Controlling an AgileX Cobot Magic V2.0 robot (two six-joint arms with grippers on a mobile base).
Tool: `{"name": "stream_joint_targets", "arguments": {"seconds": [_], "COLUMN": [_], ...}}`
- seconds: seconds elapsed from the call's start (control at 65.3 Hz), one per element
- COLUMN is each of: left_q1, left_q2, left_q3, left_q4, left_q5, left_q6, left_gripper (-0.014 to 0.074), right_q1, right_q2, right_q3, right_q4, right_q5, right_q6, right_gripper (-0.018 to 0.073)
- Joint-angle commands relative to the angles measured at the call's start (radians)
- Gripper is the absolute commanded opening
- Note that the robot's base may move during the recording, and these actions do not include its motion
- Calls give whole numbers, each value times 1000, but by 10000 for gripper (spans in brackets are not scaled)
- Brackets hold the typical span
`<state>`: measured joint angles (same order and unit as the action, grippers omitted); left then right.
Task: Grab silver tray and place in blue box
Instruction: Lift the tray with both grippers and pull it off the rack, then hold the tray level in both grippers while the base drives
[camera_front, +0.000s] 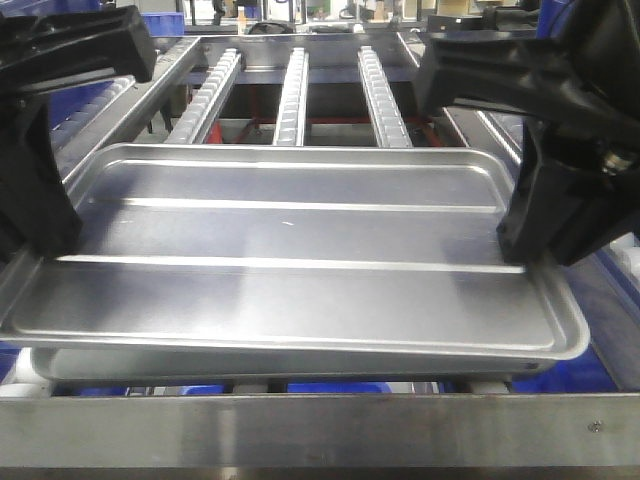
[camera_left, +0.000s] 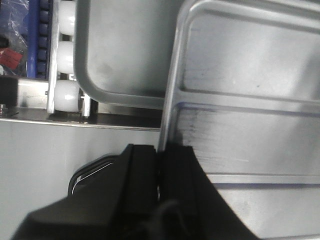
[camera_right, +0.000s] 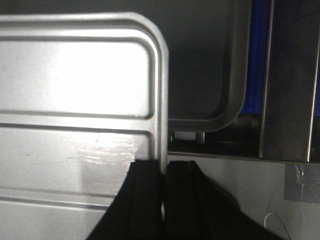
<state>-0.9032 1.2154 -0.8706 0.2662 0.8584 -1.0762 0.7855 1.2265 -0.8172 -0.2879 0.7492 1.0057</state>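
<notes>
The silver tray (camera_front: 290, 240) fills the middle of the front view, held up with its near edge lower than its far edge. My left gripper (camera_front: 45, 245) is shut on its left rim and my right gripper (camera_front: 520, 250) on its right rim. In the left wrist view the jaws of my left gripper (camera_left: 161, 155) pinch the thin rim of the silver tray (camera_left: 250, 100). The right wrist view shows my right gripper (camera_right: 164, 167) clamping the rim of the silver tray (camera_right: 75, 75) just below a rounded corner. The blue box is not clearly in view; only strips of blue plastic (camera_front: 330, 386) show under the frame.
A second metal tray (camera_front: 200, 362) lies just under the held one on white rollers (camera_left: 65, 95). Roller rails (camera_front: 292, 95) run away behind it. A steel frame bar (camera_front: 300, 430) crosses the front. More blue plastic (camera_right: 257, 50) shows to the right.
</notes>
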Motion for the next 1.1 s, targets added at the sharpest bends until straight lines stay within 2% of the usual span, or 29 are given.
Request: {"name": "stream_joint_targets", "arguments": {"seconds": [0.0, 1.087], "left_q1": [1, 1], "left_q2": [-30, -30], "left_q3": [-21, -21], "left_q4": [69, 69], "left_q5": [32, 30], "left_q6": [-31, -31], "left_gripper": [-104, -104], "right_q1": [-4, -4], "right_q2": [-29, -29], "right_q3": [-17, -17], "right_q4": [-64, -64], "right_q5": [50, 51], "right_q6": [1, 1], "right_gripper": [52, 52]}}
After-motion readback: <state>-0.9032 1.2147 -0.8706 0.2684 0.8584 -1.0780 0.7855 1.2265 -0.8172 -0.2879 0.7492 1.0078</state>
